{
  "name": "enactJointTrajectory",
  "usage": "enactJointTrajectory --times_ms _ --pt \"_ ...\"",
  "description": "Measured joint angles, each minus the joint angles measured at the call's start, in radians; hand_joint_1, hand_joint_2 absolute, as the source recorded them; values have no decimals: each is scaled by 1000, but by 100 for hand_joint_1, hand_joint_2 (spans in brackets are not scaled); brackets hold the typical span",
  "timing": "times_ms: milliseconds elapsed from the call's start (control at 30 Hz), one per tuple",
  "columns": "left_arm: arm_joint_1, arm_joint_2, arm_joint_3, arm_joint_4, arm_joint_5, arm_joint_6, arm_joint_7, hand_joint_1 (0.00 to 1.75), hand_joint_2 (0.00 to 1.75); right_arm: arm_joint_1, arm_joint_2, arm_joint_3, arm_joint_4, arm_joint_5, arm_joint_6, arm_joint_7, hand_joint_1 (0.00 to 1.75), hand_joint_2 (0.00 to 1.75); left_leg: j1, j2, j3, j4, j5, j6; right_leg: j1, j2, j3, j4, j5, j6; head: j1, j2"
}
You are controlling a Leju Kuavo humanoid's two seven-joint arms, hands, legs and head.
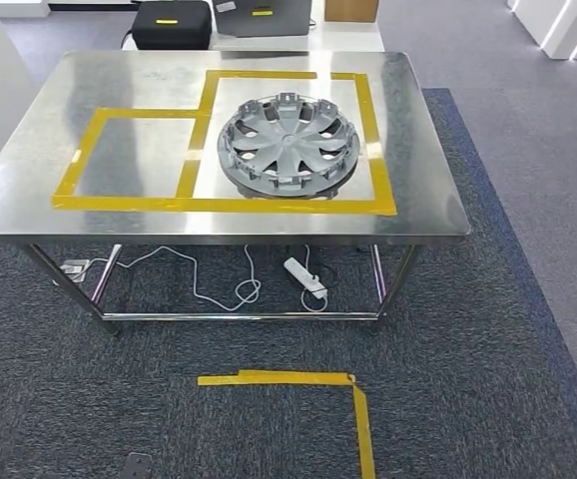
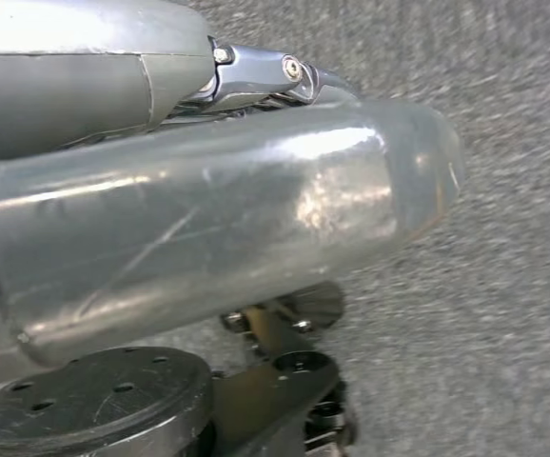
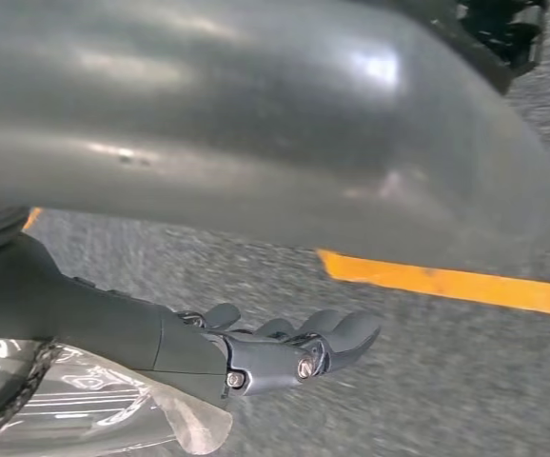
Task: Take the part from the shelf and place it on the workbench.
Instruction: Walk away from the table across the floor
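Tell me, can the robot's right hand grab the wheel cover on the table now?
Probably not yet. The right hand hangs over carpet, while the wheel cover lies apart on the table. Nothing blocks it.

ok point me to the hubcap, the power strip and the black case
hubcap [image 1: 289,148], head view, on the centre hub where the spokes meet
power strip [image 1: 304,276], head view, middle of the white body, on the floor under the table
black case [image 1: 171,24], head view, on its top face

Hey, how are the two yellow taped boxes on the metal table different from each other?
The right taped box holds the grey wheel cover; the left taped box frames only bare metal. The right box looks larger and reaches farther toward the table's back edge than the left one. Both are yellow tape outlines sharing one front line and a dividing strip.
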Motion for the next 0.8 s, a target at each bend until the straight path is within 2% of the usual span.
enactJointTrajectory --times_ms 33,67,100,133,167,200,233,267,300,333,400,433,467,500,533,567,600,633,667,700,733,767,800 --pt "0 0 0 0 -1 0 2 0 0 0 0 2 0 0 -1 0 0 0 -1 3 -20 5 11 -1 1 -1 38 -25 32 -3 0 0" --pt "-1 -1 -1 0 -2 0 4 0 0 -1 0 5 0 0 -2 0 0 0 -2 5 -36 12 22 -3 3 -2 93 -82 52 -9 0 0" --pt "-1 -3 -1 0 -2 1 6 0 0 -1 0 7 0 0 -4 -1 0 0 -5 5 -49 19 31 -6 6 -5 164 -165 54 -15 0 0" --pt "-2 -6 -1 0 -2 1 7 0 0 -3 0 8 0 -2 -6 -3 0 0 -6 6 -59 25 41 -9 8 -8 226 -251 39 -21 0 0" --pt "-2 -8 -2 0 -2 2 7 0 0 -5 0 9 0 -2 -8 -6 0 0 -7 7 -66 30 51 -13 11 -11 267 -314 21 -26 0 0" --pt "-2 -10 -2 0 -2 2 8 0 0 -6 0 10 0 -3 -10 -8 0 0 -8 9 -72 31 61 -18 13 -12 287 -351 10 -30 0 0" --pt "-1 -11 -2 0 -3 3 8 0 0 -5 0 11 1 -4 -10 -9 0 0 -8 9 -77 30 74 -23 12 -13 280 -362 9 -34 1 0" --pt "0 -11 -2 0 -3 3 8 0 0 -3 1 11 2 -4 -11 -10 0 0 -6 6 -84 32 70 -30 10 -14 268 -361 19 -39 1 0" --pt "2 -11 -2 0 -4 3 8 0 0 -1 1 12 4 -5 -12 -9 0 0 -5 2 -91 45 47 -37 7 -15 256 -361 31 -46 0 0" --pt "5 -10 -2 0 -5 4 8 0 0 0 2 12 5 -6 -12 -9 0 0 -2 -3 -100 76 5 -46 5 -17 241 -361 45 -53 -2 0" --pt "7 -11 -2 0 -5 4 8 0 0 1 2 12 5 -7 -12 -10 0 0 9 -8 -118 193 -106 -61 4 -19 210 -355 69 -59 -7 0" --pt "7 -11 -2 0 -5 4 8 0 0 1 2 13 5 -6 -12 -10 0 0 14 -8 -122 256 -138 -68 3 -19 195 -350 80 -59 -8 0" --pt "7 -11 -3 0 -5 4 8 0 0 1 2 13 5 -5 -12 -10 0 0 18 -8 -119 302 -143 -73 3 -19 179 -343 90 -57 -8 0" --pt "6 -11 -3 0 -6 4 7 0 0 1 2 14 5 -3 -12 -10 0 0 23 -8 -104 318 -125 -77 2 -19 161 -335 99 -54 -8 0" --pt "6 -11 -5 0 -7 4 6 0 0 1 2 14 5 -1 -13 -10 0 0 27 -8 -74 297 -95 -80 0 -19 143 -325 108 -51 -8 0" --pt "6 -11 -6 0 -7 5 5 0 0 1 2 14 5 1 -14 -10 0 0 31 -9 -30 243 -69 -82 -1 -18 124 -314 115 -46 -8 0" --pt "5 -12 -7 0 -8 6 4 0 0 0 2 15 5 2 -14 -10 0 0 32 -12 20 170 -63 -83 -1 -17 107 -304 122 -41 -8 0" --pt "5 -14 -8 0 -8 7 4 0 0 0 2 15 5 2 -15 -10 0 0 32 -15 64 100 -69 -79 -1 -16 93 -296 128 -35 -8 0" --pt "5 -15 -8 0 -8 8 3 0 0 -1 2 15 5 3 -16 -11 0 0 31 -19 91 51 -81 -75 0 -16 83 -291 136 -28 -8 0" --pt "5 -16 -8 0 -9 10 3 0 0 -1 2 15 5 4 -16 -11 0 0 27 -22 100 26 -92 -67 -1 -15 75 -289 145 -22 -8 0" --pt "6 -17 -8 0 -9 11 3 0 0 -1 2 15 5 7 -17 -11 0 0 25 -21 94 20 -89 -58 -2 -15 70 -290 154 -15 -7 0" --pt "6 -17 -8 0 -11 13 3 0 0 0 2 16 5 14 -20 -10 0 0 24 -19 84 21 -81 -49 -4 -14 63 -288 153 -8 -8 0" --pt "6 -19 -8 0 -14 14 4 0 0 0 2 18 5 24 -23 -8 0 0 24 -16 74 21 -72 -38 -6 -14 53 -278 138 -3 -7 0"
